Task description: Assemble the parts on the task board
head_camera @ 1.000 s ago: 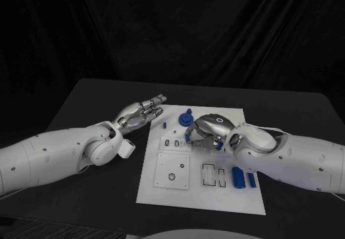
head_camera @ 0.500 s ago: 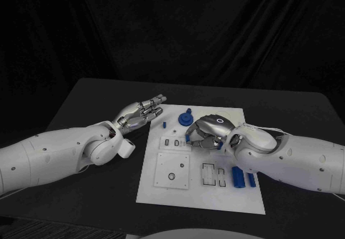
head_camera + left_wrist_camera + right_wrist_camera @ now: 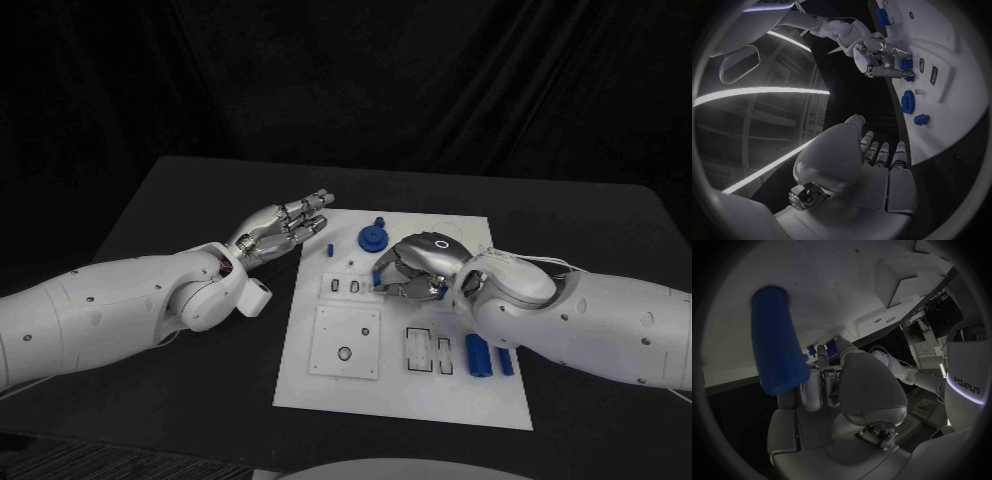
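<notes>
The room was dim, black drapes behind; the task board (image 3: 411, 345) glared white mid-frame, and wrist pictures bent at their rims.

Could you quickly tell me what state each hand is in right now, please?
Left hand: open, fingers apart, holding nothing, beside the white board.
Right hand: fingers curled down over the board; holding a small blue piece.

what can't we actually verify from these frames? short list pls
- Head view: the silver right hand, curled knuckles-up over the white task board, has a small blue piece between its fingertips, but which part it is cannot be told.
- Right wrist view: small blue pieces at its fingertips, too small to identify.
- Left wrist view: silver left hand seen from the palm side; back hidden.
</notes>
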Motion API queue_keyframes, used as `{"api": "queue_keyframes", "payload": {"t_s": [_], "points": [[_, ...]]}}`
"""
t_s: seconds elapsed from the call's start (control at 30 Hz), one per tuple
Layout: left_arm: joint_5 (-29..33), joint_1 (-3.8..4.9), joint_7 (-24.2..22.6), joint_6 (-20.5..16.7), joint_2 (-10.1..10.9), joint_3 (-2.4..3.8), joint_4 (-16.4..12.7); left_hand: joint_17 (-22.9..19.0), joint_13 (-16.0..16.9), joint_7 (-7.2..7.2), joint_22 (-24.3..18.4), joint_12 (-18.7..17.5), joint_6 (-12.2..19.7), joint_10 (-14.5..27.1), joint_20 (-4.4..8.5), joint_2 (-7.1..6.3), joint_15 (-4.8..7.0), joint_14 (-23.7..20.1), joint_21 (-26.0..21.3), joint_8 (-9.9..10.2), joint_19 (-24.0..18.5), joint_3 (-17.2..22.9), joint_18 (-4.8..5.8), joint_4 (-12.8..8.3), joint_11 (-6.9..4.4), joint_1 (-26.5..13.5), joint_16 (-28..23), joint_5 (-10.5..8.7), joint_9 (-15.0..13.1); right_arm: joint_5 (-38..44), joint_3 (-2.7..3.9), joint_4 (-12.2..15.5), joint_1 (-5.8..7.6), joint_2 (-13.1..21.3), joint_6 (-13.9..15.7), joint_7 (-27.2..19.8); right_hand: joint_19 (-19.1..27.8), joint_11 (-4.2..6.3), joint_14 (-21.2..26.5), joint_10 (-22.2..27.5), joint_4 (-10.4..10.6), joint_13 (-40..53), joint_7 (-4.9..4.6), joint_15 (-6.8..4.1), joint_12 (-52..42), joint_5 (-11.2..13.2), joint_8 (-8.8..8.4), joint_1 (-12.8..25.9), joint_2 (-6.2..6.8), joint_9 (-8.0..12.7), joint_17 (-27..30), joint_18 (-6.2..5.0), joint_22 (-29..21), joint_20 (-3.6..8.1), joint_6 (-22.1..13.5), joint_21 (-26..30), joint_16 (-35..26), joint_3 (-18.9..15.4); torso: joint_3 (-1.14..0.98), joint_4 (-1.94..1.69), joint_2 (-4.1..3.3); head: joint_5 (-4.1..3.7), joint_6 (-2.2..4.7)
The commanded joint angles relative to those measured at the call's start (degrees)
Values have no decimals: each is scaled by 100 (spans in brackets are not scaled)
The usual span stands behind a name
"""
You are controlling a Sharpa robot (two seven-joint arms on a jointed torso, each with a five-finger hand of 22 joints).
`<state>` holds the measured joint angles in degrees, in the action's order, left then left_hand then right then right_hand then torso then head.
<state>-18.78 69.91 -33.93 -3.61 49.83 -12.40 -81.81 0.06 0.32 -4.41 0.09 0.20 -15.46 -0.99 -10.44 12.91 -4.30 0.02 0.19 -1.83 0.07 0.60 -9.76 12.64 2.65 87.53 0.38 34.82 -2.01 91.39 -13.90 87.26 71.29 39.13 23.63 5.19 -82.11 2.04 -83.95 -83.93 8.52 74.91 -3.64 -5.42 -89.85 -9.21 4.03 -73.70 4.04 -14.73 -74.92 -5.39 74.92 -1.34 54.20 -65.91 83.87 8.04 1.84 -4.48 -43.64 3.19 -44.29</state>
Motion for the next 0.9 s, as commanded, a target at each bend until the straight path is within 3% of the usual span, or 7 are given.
{"api": "queue_keyframes", "payload": {"t_s": [0.03, 0.27, 0.33, 0.53, 0.7, 0.9], "points": [[4, -11, -74, 60, -8, 4, -7, -6, 2, -24, -9, 12, 10, -19, -32, -27, -44, -2, -19, -11, -7, 24, -27, 2, 38, -45, -38, 7, 5, 48, -24, -11, -41, 10, -215, 22, -9, -46, -493, -607, -7, 1509, 6, 48, -15, 81, -50, 45, 19, 25, -1013, 81, 900, -19, -133, 7, 13, -64, 0, -7, -2, -7, 9], [4, -12, -72, 57, -8, 4, -2, -6, 2, -24, -9, 12, 10, -19, -32, -27, -44, -2, -19, -11, -7, 24, -27, 2, 38, -45, -38, 7, 5, 48, -24, -1, -42, 30, -129, -44, -12, -42, -492, -607, 5, 1509, 14, 45, -15, 253, -50, 79, 35, 103, -1012, 80, 901, -18, -433, 18, 18, -136, 1, -6, -2, -1, 18], [4, -12, -72, 53, -5, 4, -1, -6, 2, -24, -9, 12, 10, -19, -32, -27, -44, -2, -19, -11, -7, 24, -27, 2, 38, -45, -38, 7, 5, 48, -24, 9, -42, 41, -75, -74, -18, -12, -492, -607, 25, 1509, 58, 26, -15, 382, -55, 94, 62, 190, -1012, 80, 904, -7, -713, 12, 21, -180, 1, -4, -1, 3, 22], [4, -13, -72, 40, 13, 4, -13, -6, 2, -24, -9, 12, 10, -19, -32, -27, -44, -2, -19, -11, -7, 24, -27, 2, 38, -45, -38, 7, 5, 48, -23, 108, -41, 132, 237, -223, -35, 33, -498, -607, 70, 1509, 116, -7, -15, 462, -52, 108, 89, 277, -1033, 85, 913, 19, -904, -20, 50, -213, 0, -5, -2, 22, 43], [4, -13, -71, 25, 35, 4, -32, -6, 3, -25, -9, 13, -1, -21, -37, -26, -47, -2, -19, -14, -7, 42, -27, -7, 40, -52, -38, 6, 3, 49, -20, 295, -27, 270, 540, -340, -60, 46, -508, -607, 98, 1509, 129, -19, -15, 499, -32, 120, 103, 297, -1072, 98, 931, 30, -907, -89, 97, -226, -2, -7, -4, 38, 52], [5, -13, -88, -7, 66, 4, -59, -6, 5, -27, -9, 15, -17, -29, -43, -32, -47, -2, -19, -18, -7, 48, -29, -13, 40, -55, -38, 5, 0, 49, -8, 592, 93, 486, 963, -465, -89, 55, -516, -607, 179, 1509, 133, -31, -15, 576, 10, 131, 145, 318, -1101, 112, 950, 47, -808, -162, 136, -242, -1, -6, -7, 66, 21]]}}
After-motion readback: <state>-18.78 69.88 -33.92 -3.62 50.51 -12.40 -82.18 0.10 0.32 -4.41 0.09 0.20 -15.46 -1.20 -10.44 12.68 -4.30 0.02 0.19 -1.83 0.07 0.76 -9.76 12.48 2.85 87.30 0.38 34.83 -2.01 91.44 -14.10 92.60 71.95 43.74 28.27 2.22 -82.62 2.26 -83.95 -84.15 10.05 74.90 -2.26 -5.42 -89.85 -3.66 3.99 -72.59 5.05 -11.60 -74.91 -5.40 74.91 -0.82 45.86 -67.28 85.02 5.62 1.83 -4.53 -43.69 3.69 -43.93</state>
